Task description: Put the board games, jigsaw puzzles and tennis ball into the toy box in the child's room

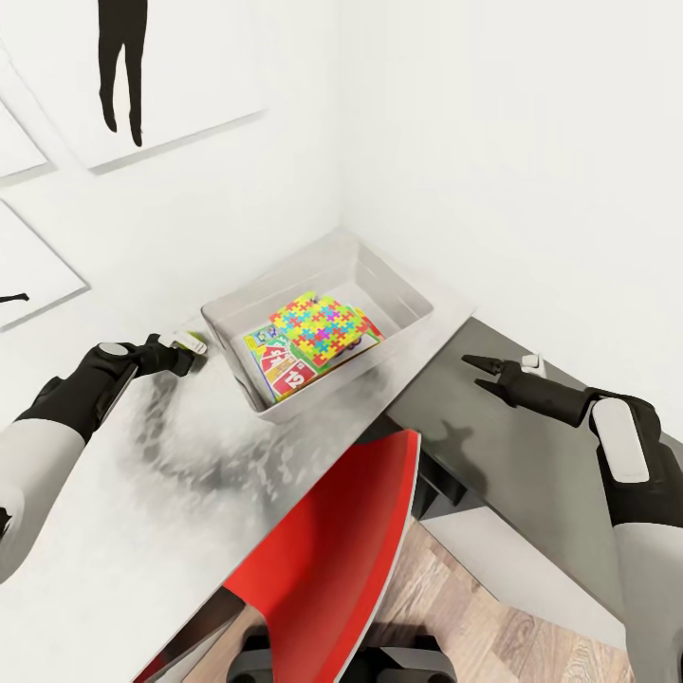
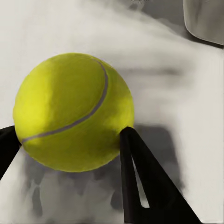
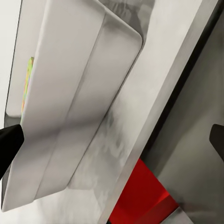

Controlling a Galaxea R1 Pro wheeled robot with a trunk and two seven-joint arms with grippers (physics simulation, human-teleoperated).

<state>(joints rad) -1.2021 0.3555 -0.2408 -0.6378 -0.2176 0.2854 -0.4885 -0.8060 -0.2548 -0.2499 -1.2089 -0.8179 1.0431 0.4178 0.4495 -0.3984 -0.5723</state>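
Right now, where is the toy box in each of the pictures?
Head view: the toy box sits mid-picture on the table.
Left wrist view: a bit of its grey wall shows at a corner, beyond the tennis ball.
Right wrist view: its long outer wall is seen close up.
Shared landmark: the pale table top under it.

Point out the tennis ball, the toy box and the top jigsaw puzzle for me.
tennis ball (image 2: 72, 112): left wrist view, middle of its yellow-green face.
toy box (image 1: 403, 294): head view, inner right wall.
jigsaw puzzle (image 1: 318, 329): head view, centre of the top board.
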